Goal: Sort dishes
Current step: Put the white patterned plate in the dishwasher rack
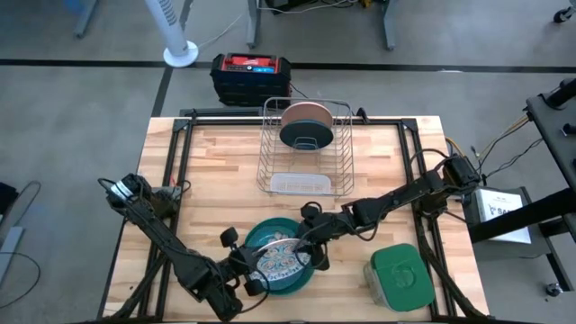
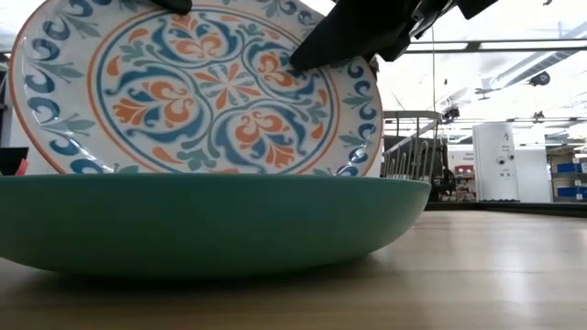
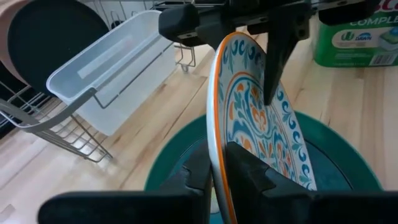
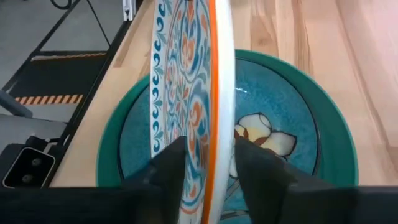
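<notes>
From above, four plates are showing: a salmon-pink plate (image 1: 307, 113) and a dark teal plate (image 1: 306, 135) are standing on edge in the wire dish rack (image 1: 345, 144) at twelve o'clock on the wooden table (image 1: 216, 175), while the ornamented white plate (image 1: 281, 262) is tilting over the teal-green plate (image 1: 266, 236) lying at six o'clock. Two grippers are meeting there: the left gripper (image 1: 256, 281) reaching in from seven o'clock, the right gripper (image 1: 315, 255) from three o'clock. One green-lidded container (image 1: 401, 274) is sitting at five o'clock, and a dark box with a red top (image 1: 251, 76) is resting on the grey floor beyond the table. At table height, the patterned plate (image 2: 188, 87) is rising steeply out of the teal-green plate (image 2: 206, 220), its top cut off; a dark gripper part is crossing its upper rim, and which arm it belongs to is hard to tell. A bright workroom is showing behind. Through the left wrist camera, the left fingers (image 3: 249, 168) are closing on the near rim of the patterned plate (image 3: 249, 112), while the right gripper (image 3: 273, 68) is closing on its far rim. Through the right wrist camera, the right fingers (image 4: 171, 165) are closing on either face of the upright patterned plate (image 4: 186, 81) above the teal-green plate (image 4: 292, 99), whose centre is showing a pale flower.
</notes>
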You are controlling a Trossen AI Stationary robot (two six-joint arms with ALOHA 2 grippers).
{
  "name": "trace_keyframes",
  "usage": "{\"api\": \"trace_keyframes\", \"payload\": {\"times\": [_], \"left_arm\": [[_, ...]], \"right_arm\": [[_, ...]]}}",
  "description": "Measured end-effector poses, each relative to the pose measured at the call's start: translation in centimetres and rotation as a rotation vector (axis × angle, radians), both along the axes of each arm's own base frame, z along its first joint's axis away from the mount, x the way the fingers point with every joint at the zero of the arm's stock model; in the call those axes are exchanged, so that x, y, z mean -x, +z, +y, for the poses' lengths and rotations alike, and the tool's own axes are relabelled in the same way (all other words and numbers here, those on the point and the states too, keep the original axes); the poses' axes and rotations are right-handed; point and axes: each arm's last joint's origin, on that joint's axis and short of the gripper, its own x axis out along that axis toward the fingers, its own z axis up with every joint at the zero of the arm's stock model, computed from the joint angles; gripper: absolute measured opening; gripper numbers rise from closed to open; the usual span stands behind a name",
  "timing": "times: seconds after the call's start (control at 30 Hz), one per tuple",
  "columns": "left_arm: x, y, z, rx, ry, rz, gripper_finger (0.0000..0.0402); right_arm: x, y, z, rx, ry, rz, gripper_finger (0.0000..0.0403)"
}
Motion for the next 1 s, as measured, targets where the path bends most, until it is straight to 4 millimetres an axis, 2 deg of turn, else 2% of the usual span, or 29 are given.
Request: {"api": "trace_keyframes", "payload": {"times": [0.1,0.17,0.4,0.6,0.8,1.0], "left_arm": [[0.0,0.0,0.0,0.006,0.009,-0.008,0.0033],[0.0,0.0,0.1,0.005,0.016,-0.011,0.0045],[0.5,0.7,0.6,0.037,0.021,0.011,0.0128],[1.1,1.5,0.7,-0.014,-0.011,0.014,0.0195],[1.5,1.5,0.7,-0.019,-0.022,0.042,0.0229],[2.5,1.6,0.0,-0.014,-0.063,0.075,0.0241]], "right_arm": [[0.0,0.0,0.0,-0.003,-0.015,0.002,0.0035],[-0.1,0.0,-0.2,-0.011,-0.028,0.004,0.0017],[-0.1,0.0,-0.1,-0.021,-0.037,0.003,0.0016],[0.1,0.2,-0.1,-0.033,-0.043,0.009,0.0016],[0.5,0.9,-0.2,-0.018,-0.063,0.016,0.0016],[1.3,2.1,-0.6,0.000,-0.085,0.018,0.0014]]}}
